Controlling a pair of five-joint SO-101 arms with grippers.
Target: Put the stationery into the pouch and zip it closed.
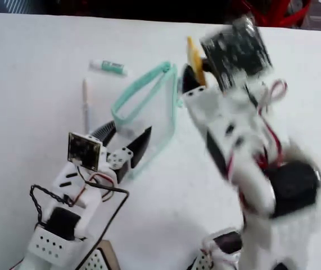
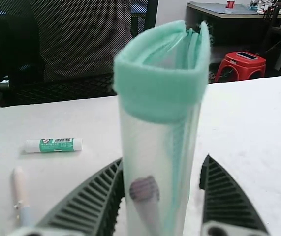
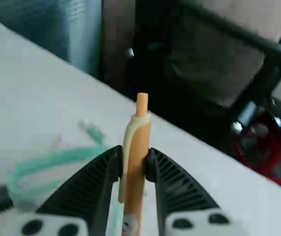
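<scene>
On the white worktop (image 1: pixel 31 56), about the middle and a little toward the far edge, sits the clear plastic pouch with the mint-green zip border (image 1: pixel 146 112), its mouth gaping. The left gripper (image 1: pixel 123 140) has its dark ribbed jaws spread wide around the pouch's near end. In the left wrist view one finger (image 2: pixel 93 196) lies against the pouch (image 2: pixel 160 123), while a strip of worktop shows between the pouch and the other finger, so it straddles rather than pinches. Through the clear wall I can see something pale with a greyish ridged end (image 2: pixel 144 189); I cannot tell whether it is inside.

The right gripper (image 1: pixel 191 76) hangs just beyond the pouch's far corner, clamped tight on an orange-yellow click pen (image 1: pixel 194 56) that stands upright between its fingers (image 3: pixel 98 184), button end up (image 3: pixel 136 128).

A white glue stick with a green label (image 1: pixel 108 67) lies toward the far edge, on the left arm's side of the pouch. A slim white pen (image 1: pixel 85 104) lies just nearer than it, beside the pouch and apart from it.
</scene>
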